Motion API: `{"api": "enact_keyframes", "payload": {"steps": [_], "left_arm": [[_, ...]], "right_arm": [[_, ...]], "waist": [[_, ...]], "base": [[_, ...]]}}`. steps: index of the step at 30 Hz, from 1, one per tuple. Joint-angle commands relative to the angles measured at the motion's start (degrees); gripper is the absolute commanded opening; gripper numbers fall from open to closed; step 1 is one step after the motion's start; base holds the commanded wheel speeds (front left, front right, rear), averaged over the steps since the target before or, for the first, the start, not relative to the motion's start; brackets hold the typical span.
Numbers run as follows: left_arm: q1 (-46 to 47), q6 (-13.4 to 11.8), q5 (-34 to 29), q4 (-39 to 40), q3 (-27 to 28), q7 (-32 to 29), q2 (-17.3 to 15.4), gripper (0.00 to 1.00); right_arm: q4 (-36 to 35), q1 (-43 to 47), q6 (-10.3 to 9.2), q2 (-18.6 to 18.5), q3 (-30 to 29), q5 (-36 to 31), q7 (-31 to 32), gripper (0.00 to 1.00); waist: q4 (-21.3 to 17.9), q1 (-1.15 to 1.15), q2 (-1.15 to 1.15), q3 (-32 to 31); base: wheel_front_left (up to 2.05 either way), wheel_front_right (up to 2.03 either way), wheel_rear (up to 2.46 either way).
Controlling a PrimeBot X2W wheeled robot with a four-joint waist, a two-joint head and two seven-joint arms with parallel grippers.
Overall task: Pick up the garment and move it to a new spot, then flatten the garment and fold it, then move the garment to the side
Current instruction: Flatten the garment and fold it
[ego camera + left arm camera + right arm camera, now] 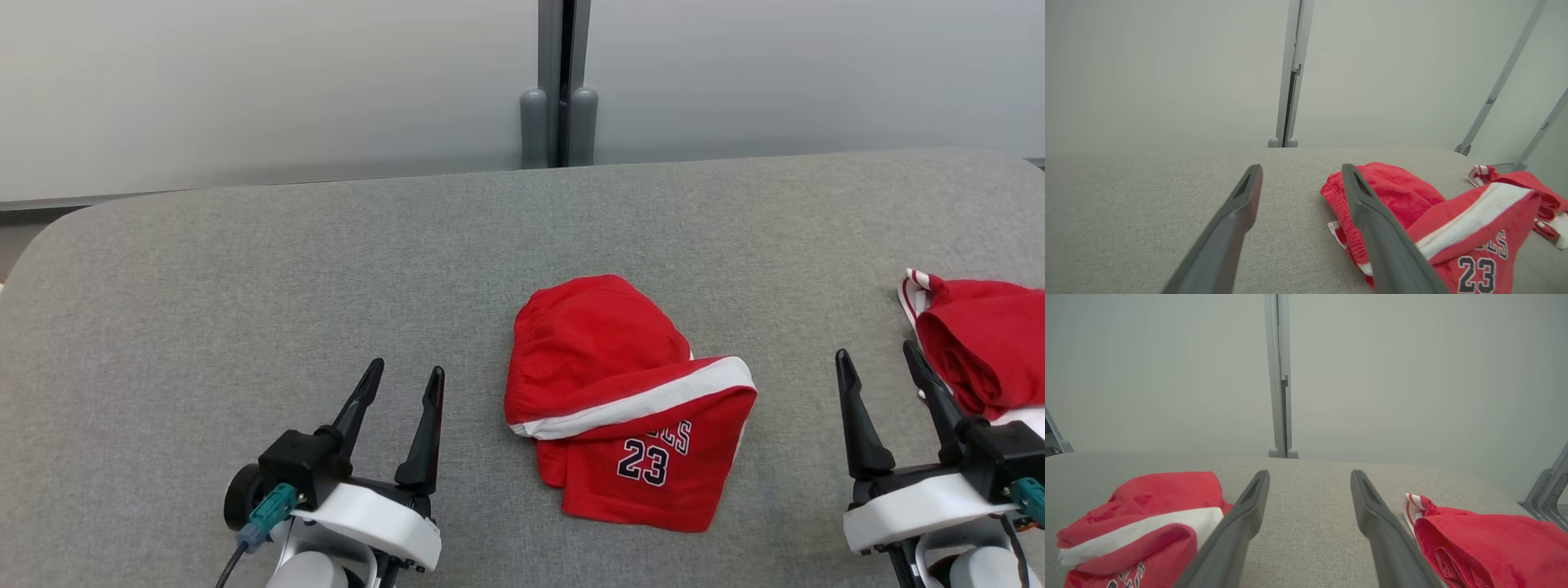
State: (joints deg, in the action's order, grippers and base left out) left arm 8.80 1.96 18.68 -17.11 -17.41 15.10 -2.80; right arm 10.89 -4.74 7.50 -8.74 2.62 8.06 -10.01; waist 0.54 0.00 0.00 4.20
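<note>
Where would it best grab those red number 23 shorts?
Probably the raised fold along the white stripe of the shorts, coming down from above: it humps clear of the table, so open jaws could straddle it.

Table covering [245, 286]: grey woven cloth, matt, fine even grain.
Garment [629, 400]: red cloth between the left gripper [406, 369] and the right gripper [875, 349]; soft, matt, creased; white cloth band; numerals appeared printed and flat.
Second garment [984, 343]: red cloth just beside the right gripper's outer finger; matt, rumpled, with red-and-white striped trim.
Gripper fingers [424, 441]: dark, apparently plastic, matt, smooth.
Wrist housings [375, 518]: white, apparently plastic, smooth, slight sheen.
Connector [273, 505]: teal, apparently plastic, behind the left gripper's fingers.
Wall panels [245, 82]: pale, smooth, matt, beyond the fingertips.
Post [559, 82]: grey, smooth, satin; material could not be confirmed.
</note>
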Motion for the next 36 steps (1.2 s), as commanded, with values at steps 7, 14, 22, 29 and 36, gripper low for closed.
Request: {"api": "enact_keyframes", "payload": {"steps": [7,14,22,29,36], "left_arm": [[4.83,4.59,6.59,-9.47,-7.35,-2.85,-0.22,1.00],[9.29,5.59,17.12,-15.50,-13.23,-8.38,-0.15,1.00],[11.65,5.50,24.93,-16.50,-18.03,-6.88,-2.87,0.04],[14.03,5.50,27.37,-16.62,-17.72,-2.54,-5.45,0.00],[15.81,5.51,28.49,-15.36,-15.42,-1.21,-8.33,0.00]], "right_arm": [[-0.73,-1.29,-0.03,1.31,-1.63,-2.47,-0.47,1.00],[-0.03,-1.82,-0.03,2.00,-1.74,-3.54,-0.89,1.00],[1.06,-1.82,-0.03,2.52,-2.19,-3.99,-1.48,1.00],[3.01,-0.98,-0.03,2.86,0.53,-4.57,-1.44,1.00],[4.93,-0.44,-0.03,3.65,6.46,-3.68,-1.66,1.00]], "waist": [[-2.59,0.00,0.00,1.92],[-4.86,0.00,0.00,3.65],[-6.14,0.00,0.00,3.90],[-5.28,0.00,0.00,2.92],[-3.68,0.00,0.00,1.84]], "base": [[0.00,0.00,0.00],[0.00,0.00,0.00],[0.00,0.00,0.00],[0.00,0.00,0.00],[0.00,0.00,0.00]]}}
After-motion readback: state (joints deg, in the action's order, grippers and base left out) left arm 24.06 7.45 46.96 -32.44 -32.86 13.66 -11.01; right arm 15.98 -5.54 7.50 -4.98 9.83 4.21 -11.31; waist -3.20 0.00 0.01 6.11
